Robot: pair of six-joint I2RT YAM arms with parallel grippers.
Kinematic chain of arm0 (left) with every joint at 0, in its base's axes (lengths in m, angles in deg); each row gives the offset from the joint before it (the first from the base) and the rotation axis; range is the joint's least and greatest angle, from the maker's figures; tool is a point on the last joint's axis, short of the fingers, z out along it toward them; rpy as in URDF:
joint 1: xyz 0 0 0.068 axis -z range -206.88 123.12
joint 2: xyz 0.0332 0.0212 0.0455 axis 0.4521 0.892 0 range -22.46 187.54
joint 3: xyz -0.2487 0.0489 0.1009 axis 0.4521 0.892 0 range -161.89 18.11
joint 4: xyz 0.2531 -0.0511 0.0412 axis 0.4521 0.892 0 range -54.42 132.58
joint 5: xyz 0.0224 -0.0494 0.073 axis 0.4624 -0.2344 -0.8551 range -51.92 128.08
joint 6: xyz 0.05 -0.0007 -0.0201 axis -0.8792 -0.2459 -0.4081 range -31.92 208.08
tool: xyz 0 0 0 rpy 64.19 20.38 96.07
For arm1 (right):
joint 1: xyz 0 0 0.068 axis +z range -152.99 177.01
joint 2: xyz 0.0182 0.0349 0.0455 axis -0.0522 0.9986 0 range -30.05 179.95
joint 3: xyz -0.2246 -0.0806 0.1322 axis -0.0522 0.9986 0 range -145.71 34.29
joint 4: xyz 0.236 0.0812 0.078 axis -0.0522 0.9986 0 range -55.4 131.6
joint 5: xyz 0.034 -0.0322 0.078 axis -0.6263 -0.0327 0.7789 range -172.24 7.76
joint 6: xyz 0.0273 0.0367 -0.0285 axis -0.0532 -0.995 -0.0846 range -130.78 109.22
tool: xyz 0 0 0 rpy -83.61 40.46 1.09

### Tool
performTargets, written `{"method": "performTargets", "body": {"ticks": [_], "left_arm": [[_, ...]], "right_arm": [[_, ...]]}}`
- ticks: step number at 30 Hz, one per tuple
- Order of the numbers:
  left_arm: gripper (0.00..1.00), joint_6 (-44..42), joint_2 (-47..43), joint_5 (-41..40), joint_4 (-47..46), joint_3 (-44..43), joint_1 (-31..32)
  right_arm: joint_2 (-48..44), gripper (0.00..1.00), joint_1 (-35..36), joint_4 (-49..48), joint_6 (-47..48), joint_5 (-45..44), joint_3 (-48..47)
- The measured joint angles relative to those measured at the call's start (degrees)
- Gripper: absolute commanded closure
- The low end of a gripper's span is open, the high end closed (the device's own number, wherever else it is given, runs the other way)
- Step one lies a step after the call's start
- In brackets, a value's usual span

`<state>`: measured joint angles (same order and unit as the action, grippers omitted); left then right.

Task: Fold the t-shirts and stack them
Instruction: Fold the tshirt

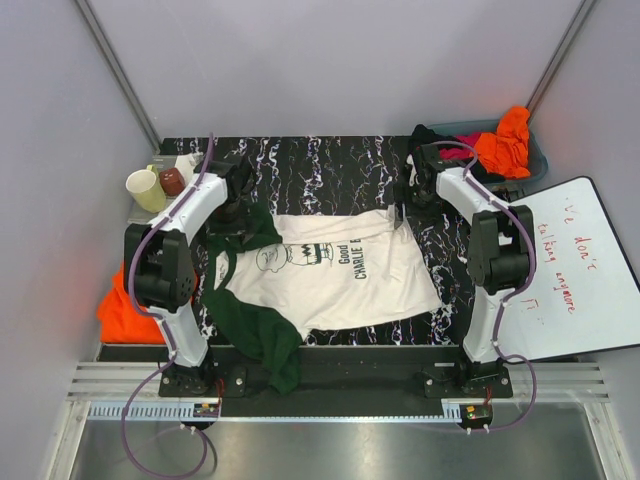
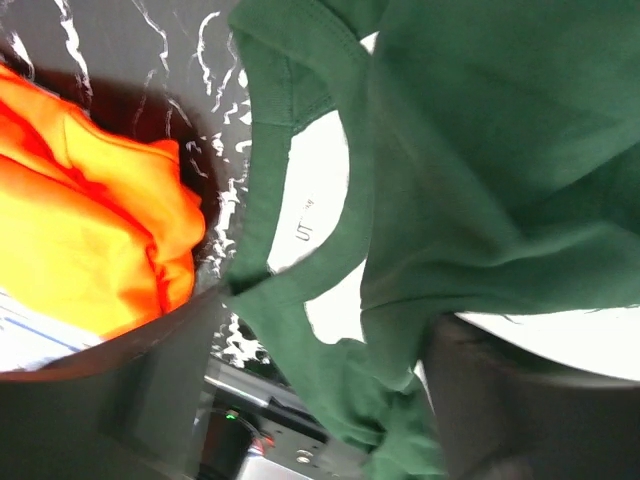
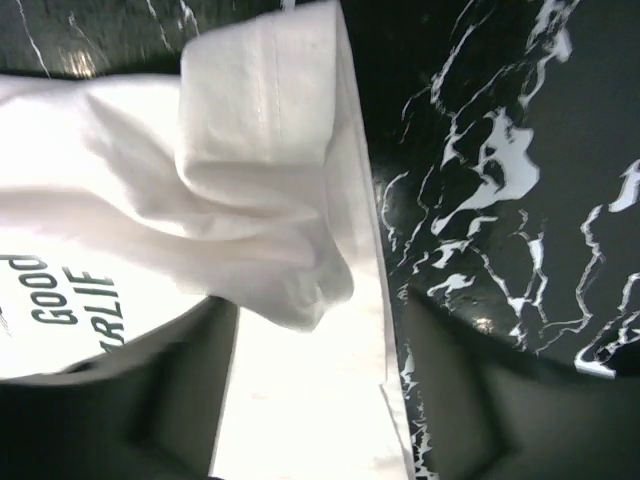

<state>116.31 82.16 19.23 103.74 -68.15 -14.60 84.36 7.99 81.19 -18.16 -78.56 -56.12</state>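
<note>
The cream t-shirt (image 1: 335, 270) with dark green sleeves (image 1: 255, 330) lies spread on the black marbled table (image 1: 330, 170), its print facing up. My left gripper (image 1: 238, 208) is at the shirt's far left, by the green collar and sleeve. In the left wrist view its fingers stand wide apart with bunched green cloth (image 2: 390, 400) between them; the left gripper (image 2: 330, 425) is open. My right gripper (image 1: 412, 195) is at the shirt's far right corner. It (image 3: 315, 400) is open over the cream hem (image 3: 290, 260), which is folded over on itself.
An orange shirt (image 1: 125, 310) sits off the table's left edge and shows in the left wrist view (image 2: 90, 230). A grey bin (image 1: 535, 160) at the back right holds orange (image 1: 505, 140), magenta (image 1: 460, 152) and black cloth. A white board (image 1: 580, 280) lies at the right. A cup (image 1: 145, 188) stands at the back left.
</note>
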Motion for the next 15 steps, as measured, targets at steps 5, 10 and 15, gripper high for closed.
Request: {"method": "performTargets", "body": {"ticks": [5, 10, 15], "left_arm": [[0.01, 0.02, -0.02, -1.38, 1.03, -0.76, 0.00], [0.01, -1.27, -0.02, -2.67, 0.79, -4.85, 0.09], [0.05, -2.99, 0.46, -2.99, -0.85, -9.79, 0.11]], "right_arm": [[-2.21, 0.00, 0.00, 1.88, 1.22, 2.23, 2.34], [-6.36, 0.00, 0.00, 2.75, 1.86, 3.82, 0.52], [-3.45, 0.04, 0.00, 2.08, 1.66, 4.57, -6.75]]}}
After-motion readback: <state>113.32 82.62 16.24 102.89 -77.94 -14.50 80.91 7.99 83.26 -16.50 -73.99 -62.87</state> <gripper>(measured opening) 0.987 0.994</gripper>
